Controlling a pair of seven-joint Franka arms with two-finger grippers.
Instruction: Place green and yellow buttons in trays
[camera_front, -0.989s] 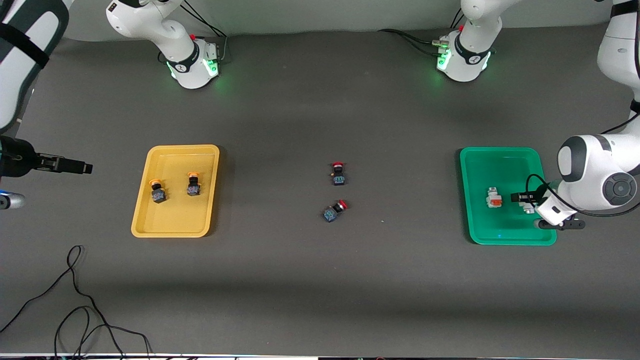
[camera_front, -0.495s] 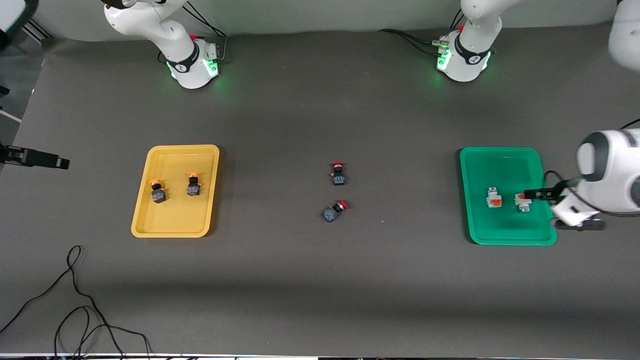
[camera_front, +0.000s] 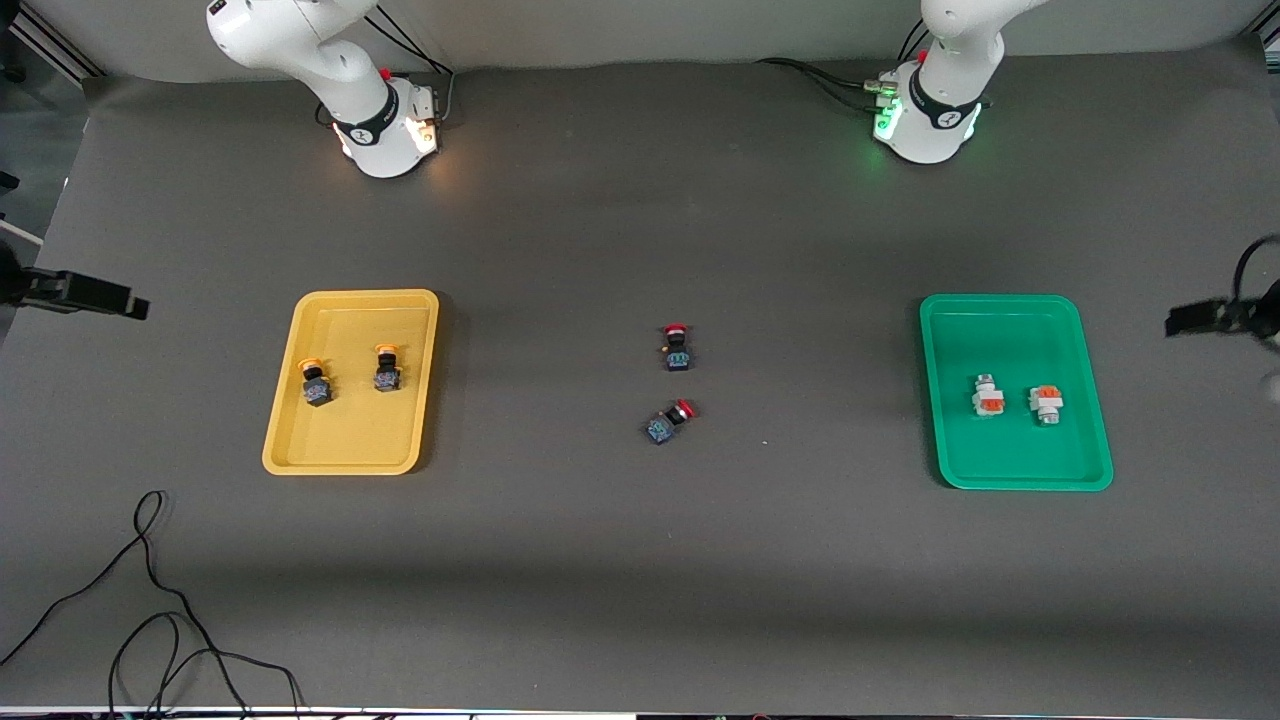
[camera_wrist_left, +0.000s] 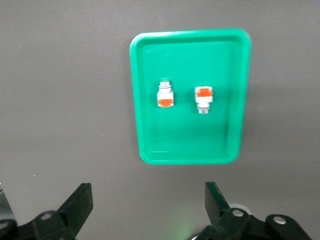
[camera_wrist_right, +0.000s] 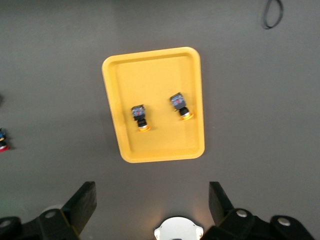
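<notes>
Buttons sorted, front view: two yellow buttons (camera_front: 350, 382) in yellow tray (camera_front: 290, 440), two white buttons (camera_front: 1016, 402) in green tray (camera_front: 1000, 325). I judge task complete. Left wrist view: left gripper (camera_wrist_left: 148, 209) above worktop beside green tray, jaws released. Right wrist view: right gripper (camera_wrist_right: 152, 209) likewise beside yellow tray.

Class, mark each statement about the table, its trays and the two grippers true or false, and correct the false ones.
1. The green tray holds two white switches. True.
2. The yellow tray is empty. False: two yellow-capped switches lie in it.
3. Two red-capped switches lie on the table between the trays. True.
4. The left gripper grips a white switch. False: it is open and holds nothing.
5. The right gripper is open. True.
</notes>
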